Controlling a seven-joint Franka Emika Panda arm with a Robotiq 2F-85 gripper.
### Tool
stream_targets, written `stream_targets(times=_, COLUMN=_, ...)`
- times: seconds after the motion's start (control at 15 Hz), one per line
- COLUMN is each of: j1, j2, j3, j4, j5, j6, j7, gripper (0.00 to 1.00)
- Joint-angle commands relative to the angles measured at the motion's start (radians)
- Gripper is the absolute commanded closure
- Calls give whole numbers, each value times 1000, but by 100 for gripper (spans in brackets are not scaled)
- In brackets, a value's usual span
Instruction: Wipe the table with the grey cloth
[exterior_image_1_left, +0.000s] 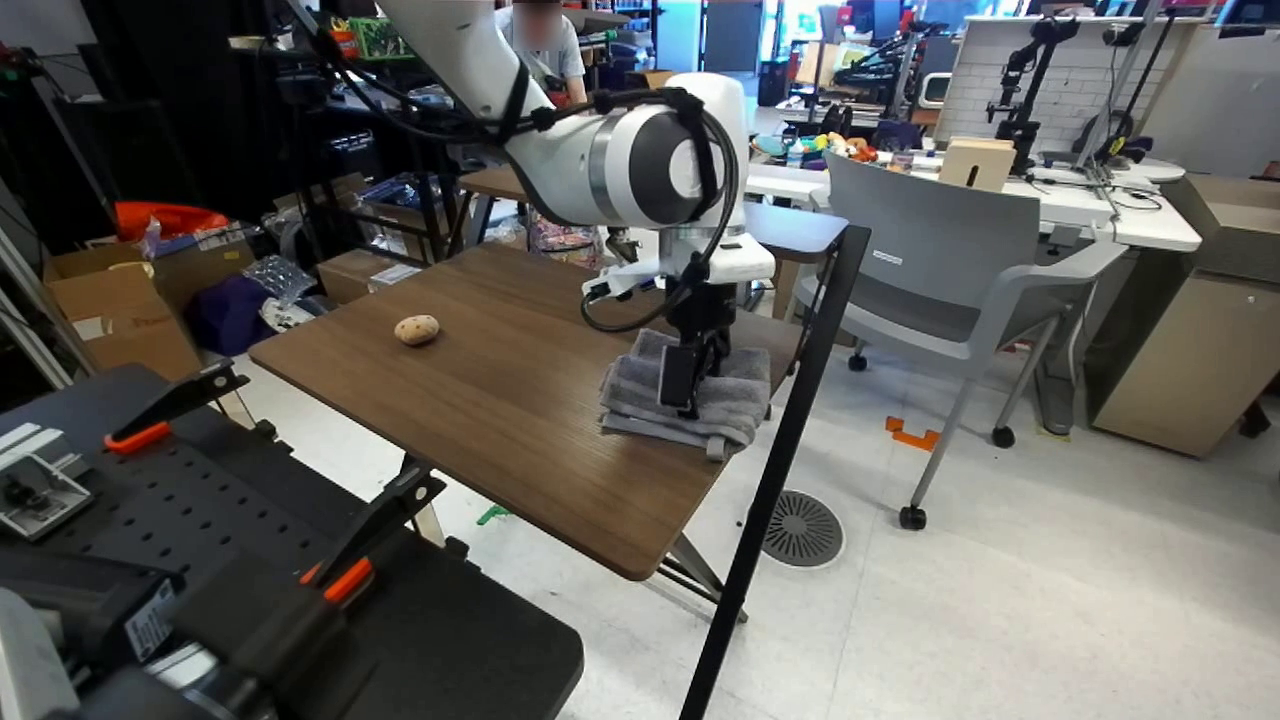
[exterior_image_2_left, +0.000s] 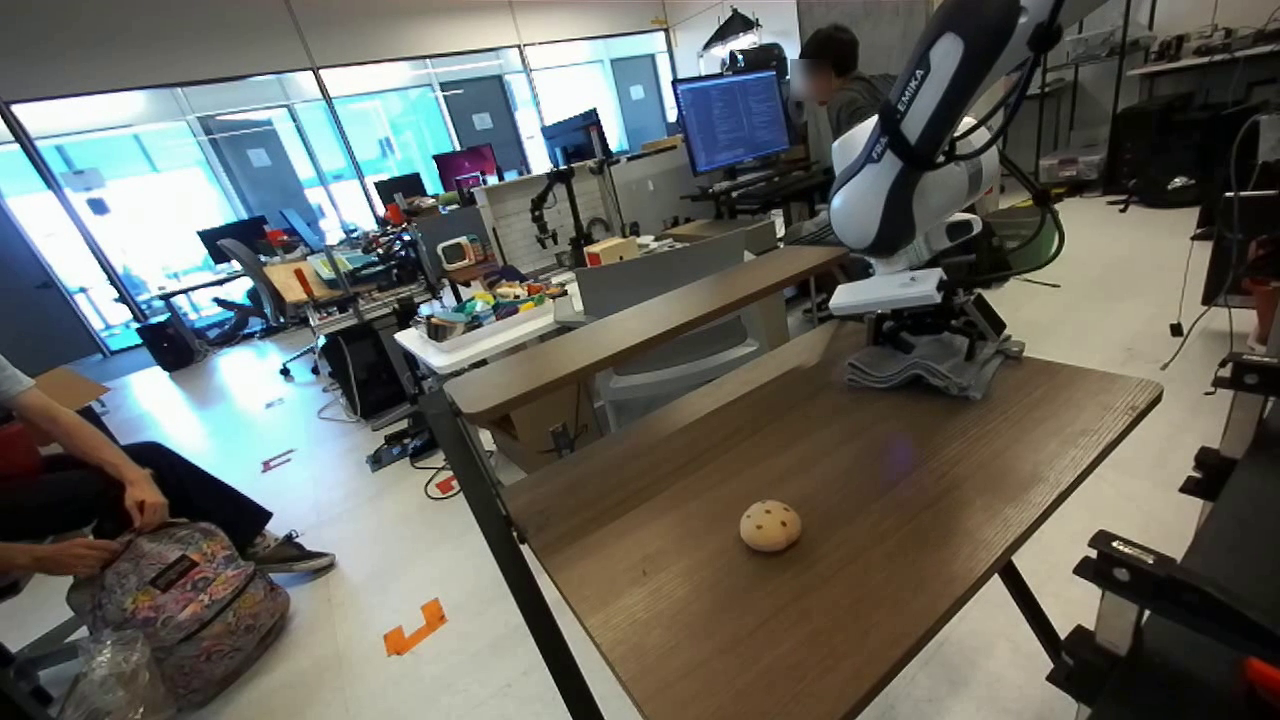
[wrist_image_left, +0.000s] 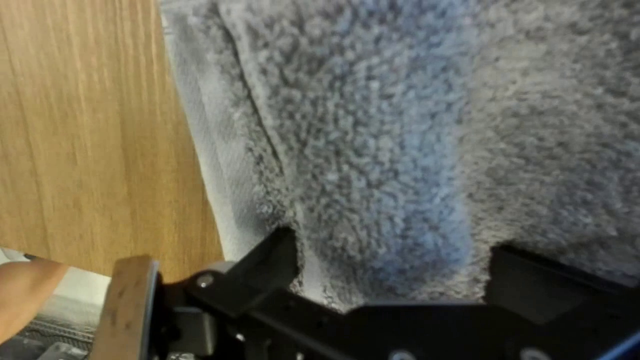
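The grey cloth lies folded and rumpled near one end of the brown wood-grain table. The cloth (exterior_image_1_left: 740, 400) (exterior_image_2_left: 925, 372) and the table (exterior_image_1_left: 500, 370) (exterior_image_2_left: 880, 510) show in both exterior views. In the wrist view the cloth (wrist_image_left: 370, 140) fills most of the picture, with bare table (wrist_image_left: 95, 140) at the left. My gripper (exterior_image_1_left: 695, 388) (exterior_image_2_left: 938, 345) points down onto the cloth. In the wrist view its two black fingers (wrist_image_left: 393, 245) stand wide apart, with cloth between and under them. The fingertips seem to touch or press into the cloth; their very ends are partly hidden.
A small tan spotted round object (exterior_image_1_left: 416, 330) (exterior_image_2_left: 770, 526) sits on the table away from the cloth. A black post (exterior_image_1_left: 775, 470) rises beside the table's edge. A grey chair (exterior_image_1_left: 930, 260) and a black side table with clamps (exterior_image_1_left: 480, 640) stand nearby.
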Motion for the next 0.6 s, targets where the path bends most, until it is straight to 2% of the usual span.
stream_targets(times=0.0, j1=55, j2=-86, j3=29, j4=-244, j5=-48, j6=157, j7=-109, gripper=0)
stream_targets(times=0.4, j1=158, j2=-224, j3=58, j4=-527, j5=-39, j6=291, j7=-294, gripper=0)
stream_targets(times=0.53, j1=188, j2=-233, j3=90, j4=-581, j5=-26, j6=346, j7=-347, gripper=0)
